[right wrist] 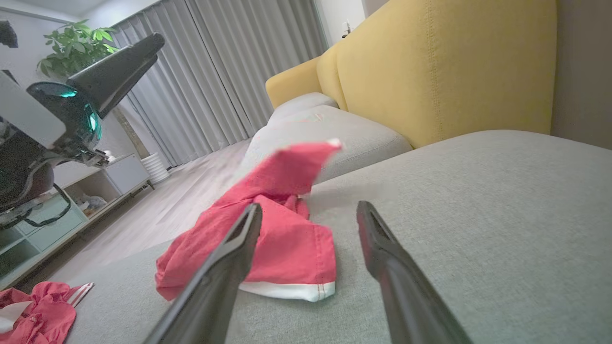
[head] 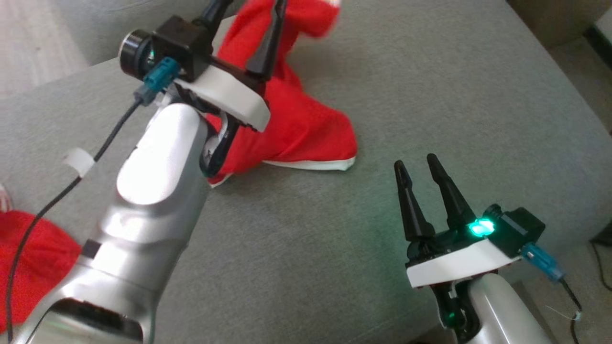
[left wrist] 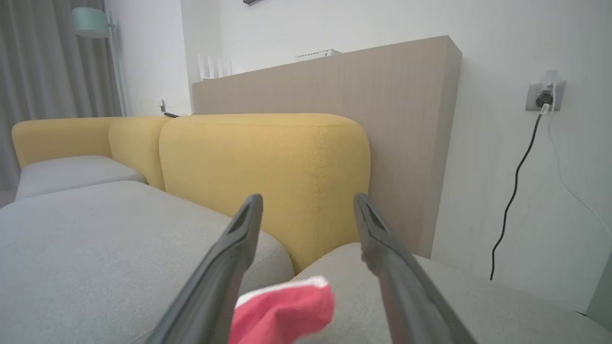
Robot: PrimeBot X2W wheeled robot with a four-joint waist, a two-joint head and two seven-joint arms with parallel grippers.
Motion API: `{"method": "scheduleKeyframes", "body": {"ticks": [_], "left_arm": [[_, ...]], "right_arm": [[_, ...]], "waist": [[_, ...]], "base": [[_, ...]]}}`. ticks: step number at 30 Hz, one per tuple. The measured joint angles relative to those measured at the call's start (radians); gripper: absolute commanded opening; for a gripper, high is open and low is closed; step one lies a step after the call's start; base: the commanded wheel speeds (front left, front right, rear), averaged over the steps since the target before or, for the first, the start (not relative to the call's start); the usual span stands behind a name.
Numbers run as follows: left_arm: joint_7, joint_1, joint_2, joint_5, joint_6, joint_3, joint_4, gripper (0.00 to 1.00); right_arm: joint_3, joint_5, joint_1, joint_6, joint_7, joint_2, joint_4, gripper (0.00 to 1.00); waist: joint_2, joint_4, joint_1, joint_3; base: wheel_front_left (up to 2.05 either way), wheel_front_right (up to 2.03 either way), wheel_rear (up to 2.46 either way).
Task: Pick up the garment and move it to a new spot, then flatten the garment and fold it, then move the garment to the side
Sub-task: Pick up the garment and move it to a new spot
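The garment (head: 296, 119) is red with a white hem. Its lower part lies bunched on the grey sofa seat (head: 430, 95), and its upper end stands up, blurred. My left gripper (head: 248, 9) hangs above it, open, its fingers on either side of the red cloth and nothing pinched. In the left wrist view the garment's blurred tip (left wrist: 282, 310) shows low between the spread fingers of that gripper (left wrist: 308, 200). My right gripper (head: 416, 162) is open and empty, hovering over the seat to the garment's right. Through its own camera, this gripper (right wrist: 310, 208) points at the garment (right wrist: 282, 229).
A second red piece of clothing (head: 33, 267) lies at the lower left, on the seat. The yellow backrest (left wrist: 267, 162) rises behind the seat. The seat's right edge drops to the floor near a cable (head: 597, 267). A low shelf unit (right wrist: 57, 215) stands across the room.
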Motion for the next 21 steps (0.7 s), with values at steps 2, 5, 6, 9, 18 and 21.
{"method": "scheduleKeyframes", "body": {"ticks": [2,5,6,9,18,21], "left_arm": [[-0.014,-0.001,0.000,-0.001,-0.004,-0.015,0.009,1.00],[-0.021,-0.001,0.002,-0.005,-0.004,-0.042,0.018,1.00],[-0.025,-0.001,0.003,-0.005,-0.004,-0.053,0.019,1.00],[-0.040,-0.001,0.008,-0.005,-0.005,-0.066,0.018,1.00],[-0.105,0.174,0.069,-0.043,0.051,-0.029,-0.036,1.00],[-0.121,0.302,0.097,-0.057,0.086,-0.011,-0.085,1.00]], "right_arm": [[-0.004,0.000,0.000,0.000,0.000,0.000,0.001,1.00],[-0.010,0.000,0.000,0.000,0.000,0.000,0.002,1.00],[-0.012,0.000,0.000,0.000,0.000,0.000,0.002,1.00],[-0.024,-0.004,0.000,0.000,0.000,0.000,0.006,1.00],[-0.126,-0.047,0.011,0.000,0.000,0.000,0.023,1.00],[-0.153,-0.063,0.027,0.000,0.000,0.000,0.026,1.00]], "waist": [[0.0000,0.017,-0.0001,0.000],[0.0000,0.045,-0.0001,-0.001],[0.0000,0.055,-0.0001,-0.001],[0.0000,0.083,0.0000,-0.007],[0.0000,0.196,-0.0001,-0.047],[0.0000,0.245,-0.0002,-0.064]], "base": [[0.00,0.00,0.00],[0.00,0.00,0.00],[0.00,0.00,0.00],[0.00,0.00,0.00],[0.00,0.00,0.00],[0.00,0.00,0.00]]}}
